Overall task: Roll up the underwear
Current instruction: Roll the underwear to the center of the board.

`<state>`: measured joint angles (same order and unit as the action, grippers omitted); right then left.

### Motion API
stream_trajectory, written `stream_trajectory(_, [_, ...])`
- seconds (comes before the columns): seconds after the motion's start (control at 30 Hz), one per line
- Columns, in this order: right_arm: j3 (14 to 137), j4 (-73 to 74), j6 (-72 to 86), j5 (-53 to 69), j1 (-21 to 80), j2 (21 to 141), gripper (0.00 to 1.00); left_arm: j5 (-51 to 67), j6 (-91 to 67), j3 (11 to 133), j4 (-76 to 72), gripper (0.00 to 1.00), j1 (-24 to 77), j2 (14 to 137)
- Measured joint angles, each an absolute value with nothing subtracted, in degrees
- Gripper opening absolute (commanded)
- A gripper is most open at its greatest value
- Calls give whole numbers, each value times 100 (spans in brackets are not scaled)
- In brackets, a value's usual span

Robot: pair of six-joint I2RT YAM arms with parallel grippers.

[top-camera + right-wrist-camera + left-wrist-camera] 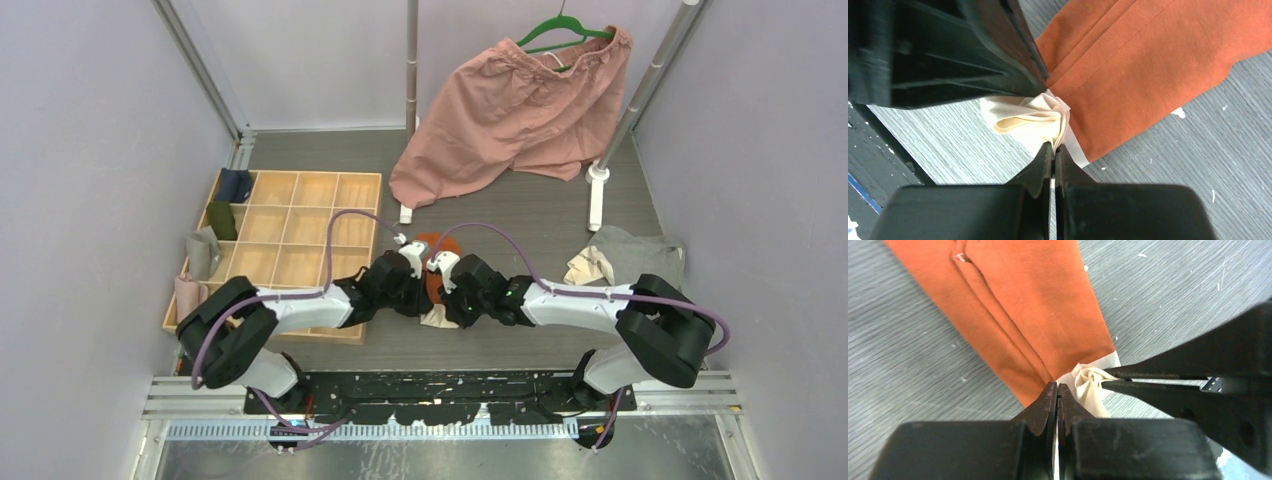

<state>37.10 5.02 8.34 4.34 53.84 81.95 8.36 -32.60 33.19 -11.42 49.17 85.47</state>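
Left gripper and right gripper are both clamped tight on the bunched cream trim of the rust-orange underwear, tips nearly meeting. From above, the orange cloth runs toward 12 o'clock on the table. The grey underwear sits well apart at 3 o'clock.

End effectors clamped, tips adjacent

Bright, even light, soft shadows; wrist views blur nearest the lens, seemingly out of focus
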Motion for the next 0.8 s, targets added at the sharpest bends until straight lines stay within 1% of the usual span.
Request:
stream_trajectory(0.23, [3715, 401, 908, 443, 5349, 8256, 2, 123, -3428, 2963, -692, 1, 4917, 7308])
stream_trajectory(0.33, [3721, 386, 950, 473, 5334, 8278, 2, 19, -3452, 2641, -714, 1, 4915, 6724])
stream_trajectory(0.43, [3741, 375, 1039, 517, 5312, 8311, 2, 165, -3452, 2091, -1037, 1, 4939, 6178])
stream_trajectory(0.57, [3765, 349, 1138, 556, 5306, 8355, 2, 377, -3450, 1540, -1422, 1, 5218, 5721])
stream_trajectory(0.67, [3806, 349, 1197, 578, 5301, 8403, 2, 451, -3422, 1444, -1732, 1, 5492, 5544])
stream_trajectory(0.8, [3824, 346, 1243, 600, 5301, 8427, 2, 591, -3391, 1498, -2228, 1, 5638, 5612])
